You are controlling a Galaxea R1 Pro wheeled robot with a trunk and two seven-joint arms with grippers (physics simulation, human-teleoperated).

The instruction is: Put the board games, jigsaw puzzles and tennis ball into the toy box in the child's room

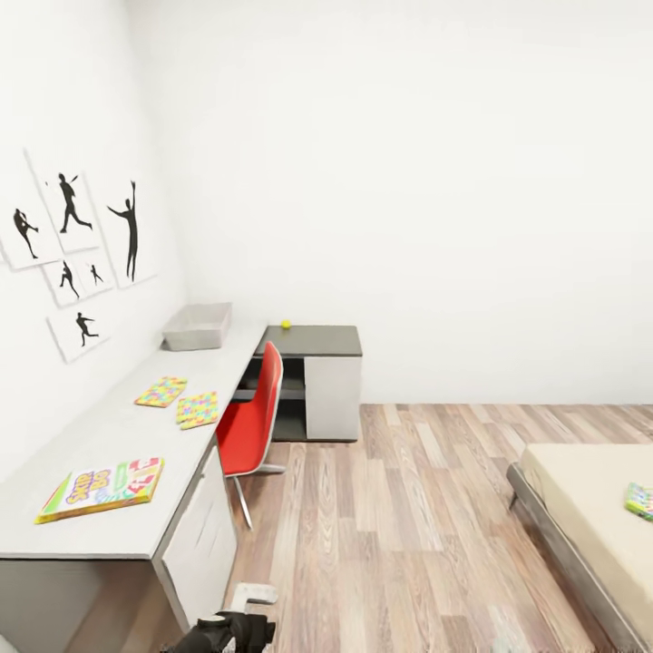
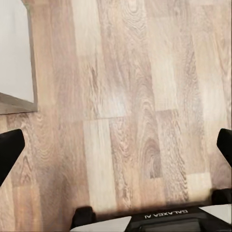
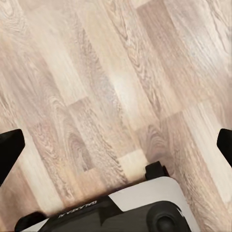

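Both your grippers hang spread and empty over the wood floor (image 3: pixel 121 72) (left gripper (image 2: pixel 116 150), right gripper (image 3: pixel 116 145)), because you're only surveying so far. The toy box (image 1: pixel 197 326) waits at the table's (image 1: pixel 109 435) far end, near the tennis ball (image 1: pixel 286 324). Two jigsaw puzzles (image 1: pixel 161 392) (image 1: pixel 197 409) lie mid-table, one board game (image 1: pixel 102 488) nearest you, and another board game (image 1: pixel 639 501) lies on the bed (image 1: pixel 580 490).

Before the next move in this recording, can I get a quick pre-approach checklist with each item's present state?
1. Toy box on the table, open top: ok.
2. Both jigsaw puzzles on the table: ok.
3. Tennis ball on the dark shelf unit: ok.
4. Yellow-green-red board game on the table: ok.
5. Both board games visible on the bed: not ok, one at picture edge.
6. Both jaws open, empty over floor: ok.
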